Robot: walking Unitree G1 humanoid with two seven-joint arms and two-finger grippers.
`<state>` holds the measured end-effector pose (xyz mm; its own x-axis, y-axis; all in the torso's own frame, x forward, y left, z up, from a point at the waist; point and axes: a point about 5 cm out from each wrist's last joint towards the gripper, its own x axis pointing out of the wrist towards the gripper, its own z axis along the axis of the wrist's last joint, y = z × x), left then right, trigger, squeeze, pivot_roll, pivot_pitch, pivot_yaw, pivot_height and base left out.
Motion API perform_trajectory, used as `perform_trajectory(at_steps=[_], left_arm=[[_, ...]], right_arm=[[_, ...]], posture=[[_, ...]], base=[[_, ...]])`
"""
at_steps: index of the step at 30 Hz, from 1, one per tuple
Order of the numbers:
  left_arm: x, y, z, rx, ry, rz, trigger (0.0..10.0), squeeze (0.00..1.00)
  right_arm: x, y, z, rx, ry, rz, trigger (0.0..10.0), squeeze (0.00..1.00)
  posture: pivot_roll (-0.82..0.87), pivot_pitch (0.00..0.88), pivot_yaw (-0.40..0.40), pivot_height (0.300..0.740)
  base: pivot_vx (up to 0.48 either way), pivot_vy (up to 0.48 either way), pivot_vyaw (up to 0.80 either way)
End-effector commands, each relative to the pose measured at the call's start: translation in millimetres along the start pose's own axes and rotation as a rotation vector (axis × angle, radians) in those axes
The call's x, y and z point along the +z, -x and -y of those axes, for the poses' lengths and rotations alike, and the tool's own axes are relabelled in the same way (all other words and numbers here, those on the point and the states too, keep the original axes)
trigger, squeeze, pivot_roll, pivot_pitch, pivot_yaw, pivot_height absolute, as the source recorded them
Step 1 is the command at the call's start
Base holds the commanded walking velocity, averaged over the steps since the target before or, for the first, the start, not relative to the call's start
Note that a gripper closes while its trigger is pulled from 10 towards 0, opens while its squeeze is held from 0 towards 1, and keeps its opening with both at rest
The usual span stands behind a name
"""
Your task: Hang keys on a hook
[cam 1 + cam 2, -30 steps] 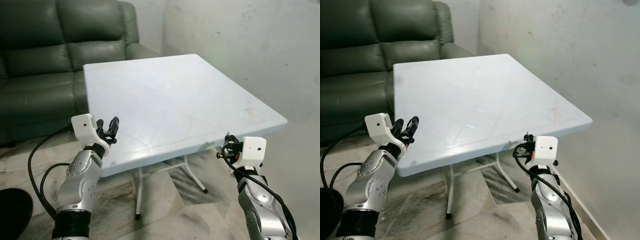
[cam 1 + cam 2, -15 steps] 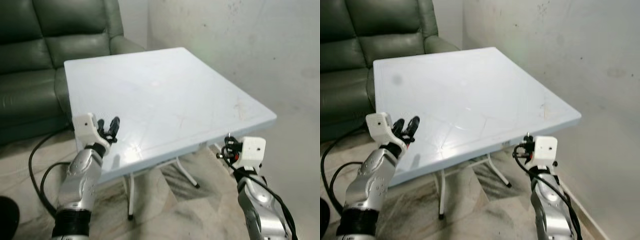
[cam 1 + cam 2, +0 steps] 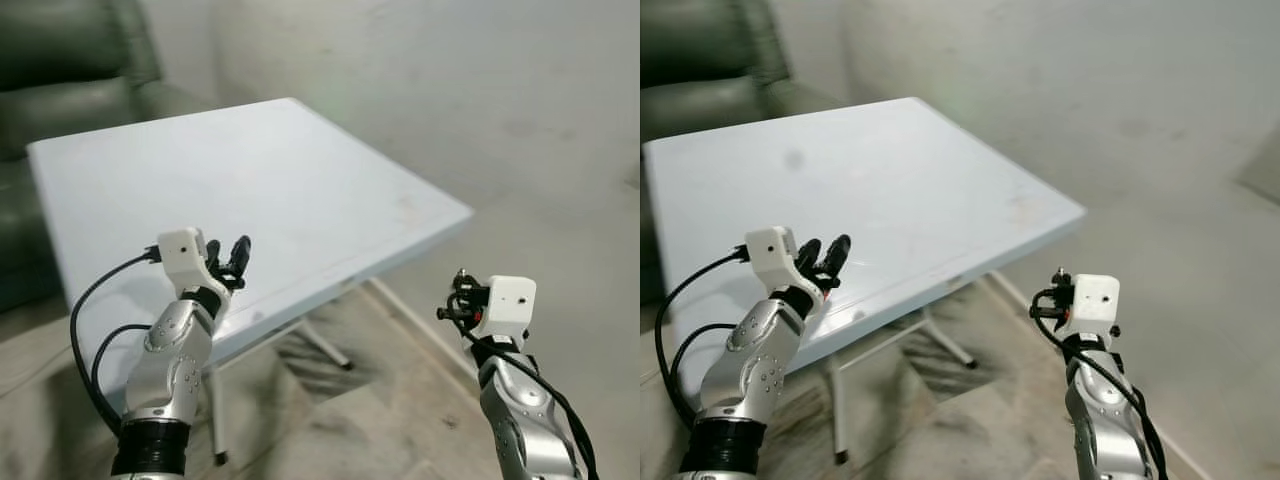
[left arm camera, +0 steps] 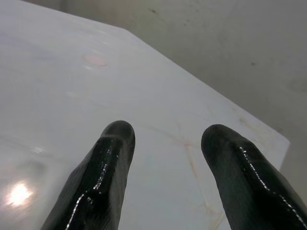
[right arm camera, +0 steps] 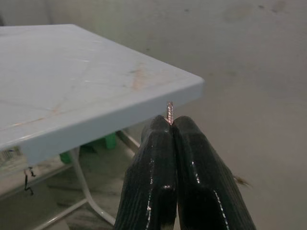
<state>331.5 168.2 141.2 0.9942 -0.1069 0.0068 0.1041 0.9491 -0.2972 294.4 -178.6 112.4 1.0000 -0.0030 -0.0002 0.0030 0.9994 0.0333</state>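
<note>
My right gripper [image 5: 171, 122] is shut, and a thin coppery metal tip of the key [image 5: 169, 110] pokes out between its fingertips; the rest of the keys is hidden by the fingers. In the eye views the right gripper [image 3: 455, 298] is held out over the floor, to the right of the white table [image 3: 300, 170] and lower than its corner. My left gripper [image 3: 229, 258] is open above the table's near edge, with nothing between its fingers [image 4: 112, 158].
A dark green sofa [image 3: 70, 60] stands behind the table at the far left. A bare grey wall [image 3: 450, 90] runs behind and to the right. The table's white metal legs [image 3: 320, 345] stand on a tiled floor [image 3: 400, 400].
The whole picture has shifted left, so the camera has turned right: more wall and floor show, less sofa. Both arms have shifted a little; the right gripper stays shut.
</note>
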Motion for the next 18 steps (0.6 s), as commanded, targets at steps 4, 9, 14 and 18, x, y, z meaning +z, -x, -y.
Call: perform_trajectory(at_steps=[4,9,14,18], left_arm=[[0.0,-0.5,2.2,-0.007,-0.002,-0.005,10.0,0.0],[0.2,-1.8,3.5,-0.008,0.002,-0.012,10.0,0.0],[0.3,-2.6,5.9,-0.02,-0.01,-0.018,10.0,0.0],[-0.4,-4.2,7.9,-0.025,-0.018,-0.031,10.0,0.0]], right_arm=[[4.4,-1.4,2.3,-0.003,0.005,0.013,10.0,0.0],[5.6,-2.5,0.7,0.003,0.005,0.016,10.0,0.0],[9.3,-4.5,1.2,0.007,0.01,0.027,10.0,0.0],[12.4,-6.6,3.9,0.007,0.021,0.034,10.0,0.0]], posture=[[0.01,0.0,-0.041,0.74],[0.01,0.0,-0.043,0.74],[0.01,0.0,-0.041,0.74],[0.01,0.0,-0.043,0.74]], base=[[0.0,0.0,-0.74],[0.0,0.0,-0.74],[0.0,0.0,-0.74],[0.0,0.0,-0.74]])
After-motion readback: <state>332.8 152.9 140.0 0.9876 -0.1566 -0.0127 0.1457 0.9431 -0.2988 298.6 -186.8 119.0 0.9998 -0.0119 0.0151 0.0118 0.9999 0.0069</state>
